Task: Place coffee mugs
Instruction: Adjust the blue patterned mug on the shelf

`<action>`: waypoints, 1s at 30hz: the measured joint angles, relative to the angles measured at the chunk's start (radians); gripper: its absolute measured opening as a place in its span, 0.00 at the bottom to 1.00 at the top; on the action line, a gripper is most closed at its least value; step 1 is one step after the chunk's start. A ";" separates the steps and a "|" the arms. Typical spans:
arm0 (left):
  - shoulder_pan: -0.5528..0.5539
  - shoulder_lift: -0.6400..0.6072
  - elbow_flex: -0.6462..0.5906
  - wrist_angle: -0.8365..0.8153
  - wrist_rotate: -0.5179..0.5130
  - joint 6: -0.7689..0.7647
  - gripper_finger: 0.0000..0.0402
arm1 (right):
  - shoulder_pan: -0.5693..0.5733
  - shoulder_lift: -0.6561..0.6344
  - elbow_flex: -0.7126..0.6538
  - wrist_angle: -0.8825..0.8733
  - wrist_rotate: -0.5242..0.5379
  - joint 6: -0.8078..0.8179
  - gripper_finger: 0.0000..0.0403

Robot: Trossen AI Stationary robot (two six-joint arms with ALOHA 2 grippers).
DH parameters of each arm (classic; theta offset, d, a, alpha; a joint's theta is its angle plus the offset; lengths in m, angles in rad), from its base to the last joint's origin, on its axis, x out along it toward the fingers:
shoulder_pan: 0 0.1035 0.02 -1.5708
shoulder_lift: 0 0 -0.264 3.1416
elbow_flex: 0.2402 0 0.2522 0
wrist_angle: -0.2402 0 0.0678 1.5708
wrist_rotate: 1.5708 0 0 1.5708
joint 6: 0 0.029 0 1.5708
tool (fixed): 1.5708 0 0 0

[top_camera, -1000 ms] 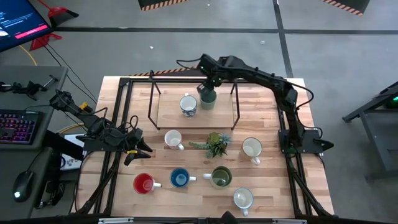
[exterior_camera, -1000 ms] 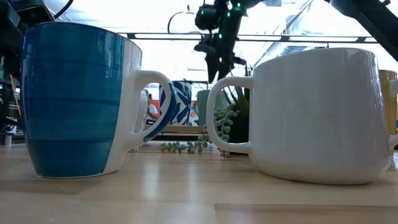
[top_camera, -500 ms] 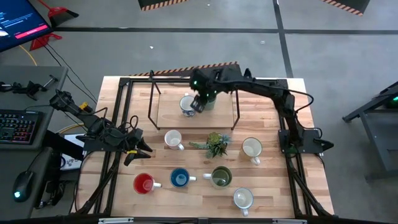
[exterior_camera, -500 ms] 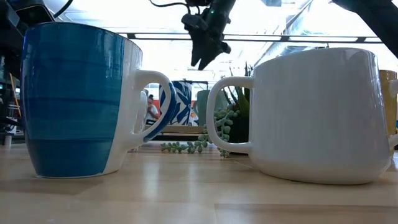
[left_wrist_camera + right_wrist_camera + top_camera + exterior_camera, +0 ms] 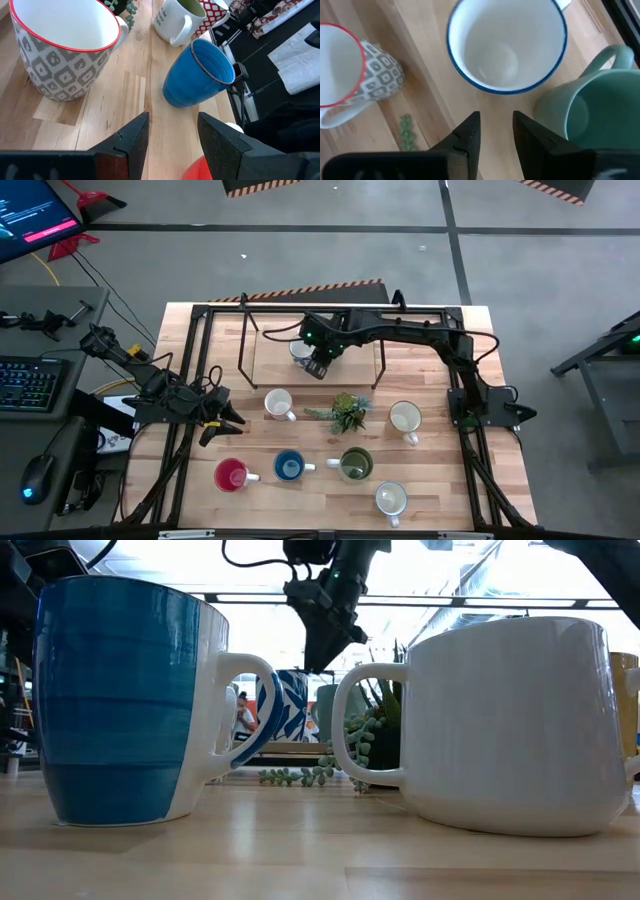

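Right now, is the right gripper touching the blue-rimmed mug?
Apart. In the right wrist view the right gripper is empty, and bare wood shows between its fingertips and the blue-rimmed mug. The low view also shows it raised above the mugs.

Wooden table (image 5: 430,480) with scattered coffee mugs (image 5: 289,467), plant (image 5: 346,414), raised shelf (image 5: 268,367).

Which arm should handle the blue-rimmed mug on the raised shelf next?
Right. The right gripper hangs open just to the side of the blue-rimmed mug beside the teal mug. The left gripper waits low at the table's left edge.
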 joint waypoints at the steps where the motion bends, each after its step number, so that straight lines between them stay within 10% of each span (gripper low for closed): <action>1: 0.000 0.000 0.000 0.000 0.000 0.000 0.39 | -0.002 0.001 -0.001 0.000 0.001 -0.001 0.22; 30: 0.000 0.001 0.000 -0.002 0.000 0.000 0.39 | -0.018 0.047 -0.001 0.041 -0.037 -0.043 0.22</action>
